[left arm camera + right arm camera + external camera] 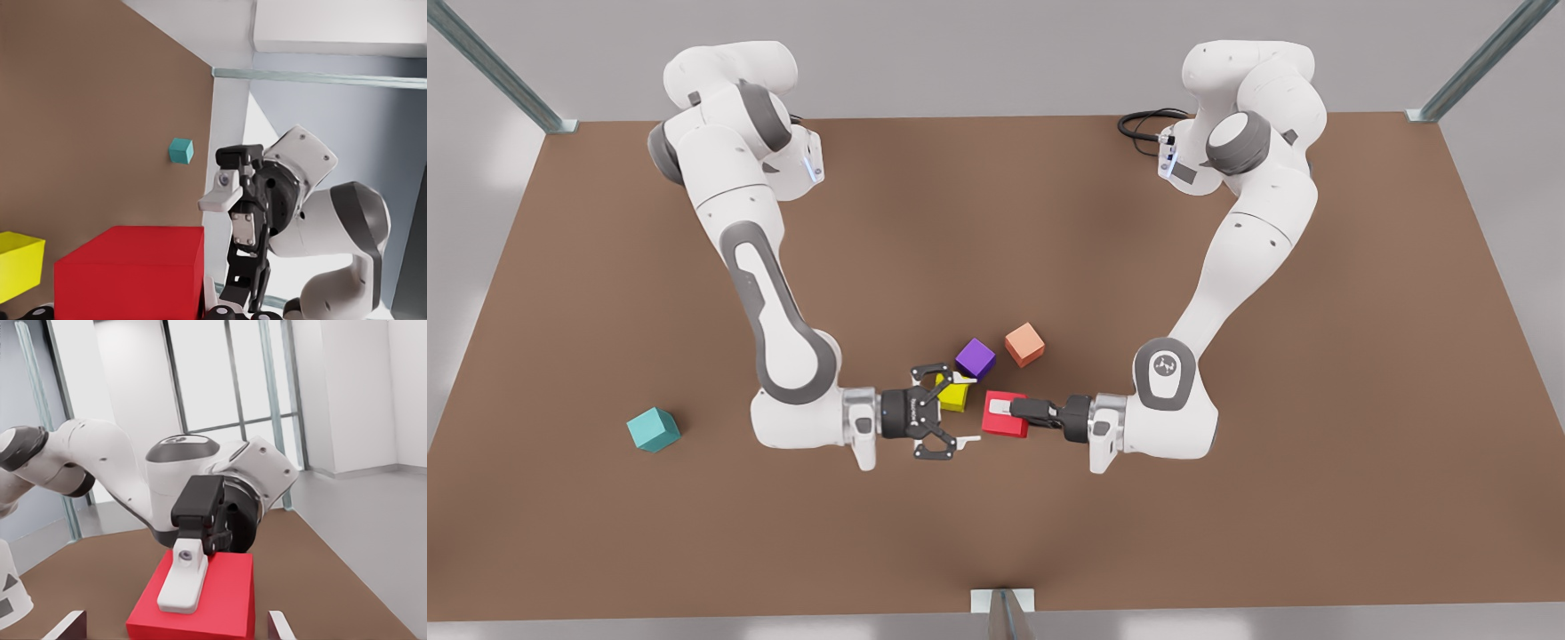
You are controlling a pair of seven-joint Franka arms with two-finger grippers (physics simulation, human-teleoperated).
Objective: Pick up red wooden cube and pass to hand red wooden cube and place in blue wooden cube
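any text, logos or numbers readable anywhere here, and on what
No readable words or numbers anywhere.
Small dark emblem on the joint of the arm at the front view's right: a logo shape, too small to read as letters.
The red wooden cube, gripped by the left gripper, has plain faces; the open right gripper facing it shows no label.

A flat brown tabletop carries a small teal wooden cube well apart toward the front view's left, while near the middle a purple cube, a salmon-orange cube and a yellow cube lie close together.
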